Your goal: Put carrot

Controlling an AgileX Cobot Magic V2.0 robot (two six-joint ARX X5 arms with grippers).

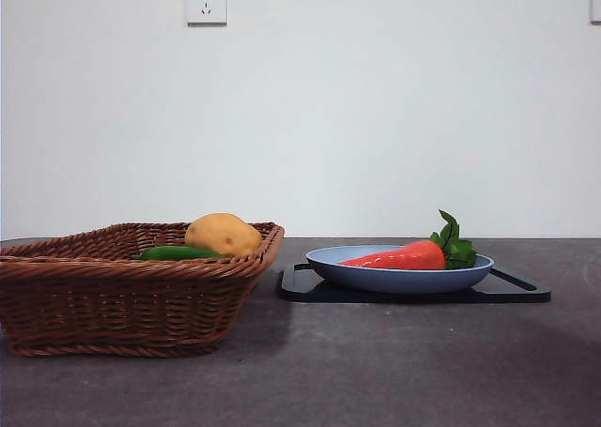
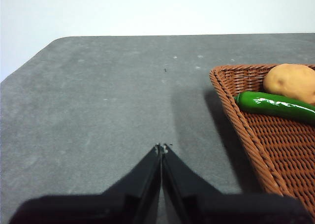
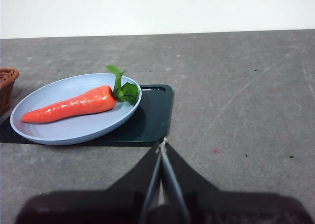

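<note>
The carrot (image 1: 399, 256) is glossy orange-red with green leaves at its thick end. It lies in a light blue plate (image 1: 394, 278) on a black tray (image 1: 512, 291) at the right of the front view. It also shows in the right wrist view (image 3: 69, 106), lying in the plate (image 3: 69, 130). My right gripper (image 3: 162, 143) is shut and empty. My left gripper (image 2: 162, 147) is shut and empty over bare table beside the wicker basket (image 2: 246, 140). Neither arm shows in the front view.
The brown wicker basket (image 1: 113, 300) stands at the left and holds a yellow-brown potato (image 1: 223, 233) and a slim dark-green vegetable (image 1: 178, 252). The dark grey table (image 1: 376, 371) ends at a white wall with a socket (image 1: 206, 3).
</note>
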